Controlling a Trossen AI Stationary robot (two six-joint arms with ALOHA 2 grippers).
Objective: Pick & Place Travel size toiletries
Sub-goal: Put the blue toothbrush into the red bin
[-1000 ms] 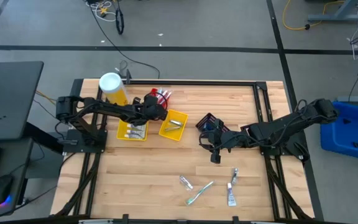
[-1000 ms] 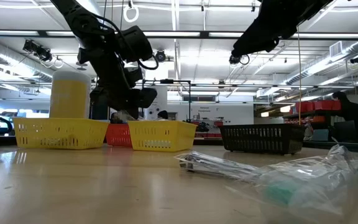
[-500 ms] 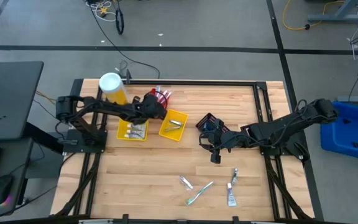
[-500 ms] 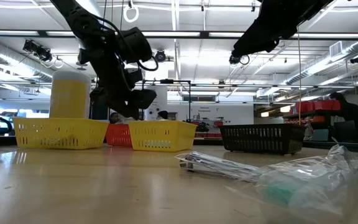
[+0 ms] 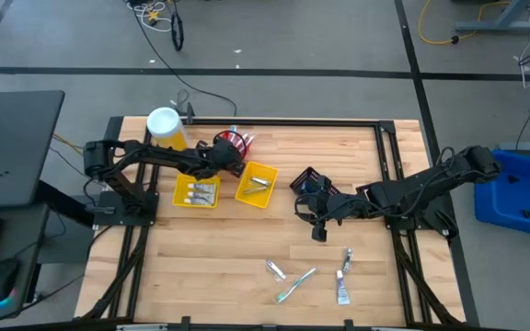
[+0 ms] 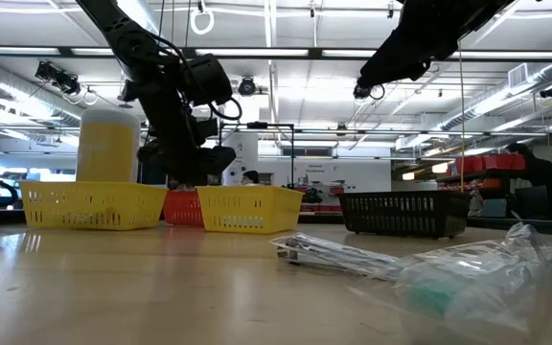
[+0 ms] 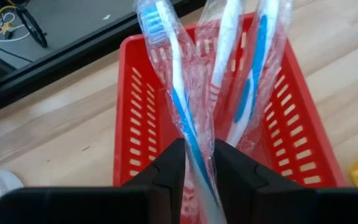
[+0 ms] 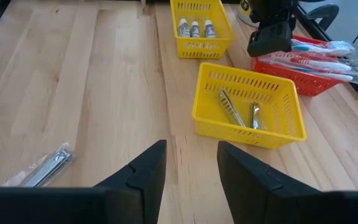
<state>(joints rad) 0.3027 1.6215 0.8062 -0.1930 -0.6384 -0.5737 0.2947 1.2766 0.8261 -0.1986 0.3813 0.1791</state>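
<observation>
High view: on a pale wooden table (image 5: 210, 248), the left pincer (image 5: 217, 156) hangs over a small red plastic bin (image 5: 236, 142) at the far edge, beside a large yellow canister with a white lid (image 5: 166, 128). The right pincer (image 5: 318, 219) hovers mid-table near a black mesh bin (image 5: 307, 177). A few wrapped toiletries (image 5: 294, 284) lie loose near the front edge.

Low view: the left arm dips behind two yellow bins; the loose wrapped items lie close to the camera.

Left wrist view: the left pincer (image 7: 197, 163) is clamped on a blue-and-white toothbrush in clear crinkled wrap (image 7: 180, 106), standing over the red bin (image 7: 135, 118) with two more wrapped brushes leaning inside.

Right wrist view: the right pincer (image 8: 191, 157) is spread apart and holds nothing. A yellow slotted bin holding metal tools (image 8: 248, 111) sits ahead, another with small tubes (image 8: 201, 25) beyond.

Risk, as a judgement: the slick wrap could cling to a finger on release, dragging the brush out or tipping its neighbours over the rim.
</observation>
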